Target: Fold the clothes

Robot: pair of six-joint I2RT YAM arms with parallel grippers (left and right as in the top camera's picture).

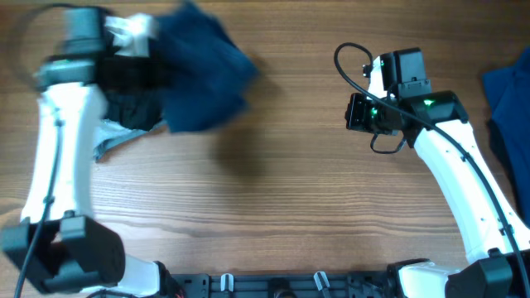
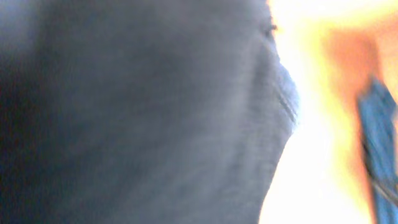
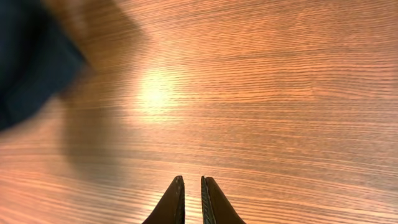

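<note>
Wood table [image 1: 281, 199] fills the overhead view, bare across the middle. The dark blue garment [image 1: 203, 70] hangs far-left above it, bunched and motion-blurred, spreading from the L arm's wrist out toward the centre. In the L wrist view the same garment [image 2: 137, 112] covers approx. three quarters of the pic, right up against the lens, so no fingers show there. In the R wrist view its dark edge [image 3: 31, 56] is only in the top-left corner, well apart from the R fingertips.

L arm [image 1: 58, 149] runs from the near-left base up to the garment. R arm [image 1: 455, 165] rises from the near-right base and bends inward over open wood.

A second blue cloth [image 1: 509, 99] lies at the R edge of the table, partly cut off by the frame. Pale grey fabric [image 1: 112, 139] pokes out beside the L arm, under the dark bundle.

L gripper [image 1: 141, 37] is buried in or against the garment. Fingers clamped shut. R gripper [image 3: 191, 199] hangs over bare wood w/ fingers drawn together, only a thin slit btwn them, holding nothing.

Black cable [image 1: 352, 62] loops off the R wrist.
</note>
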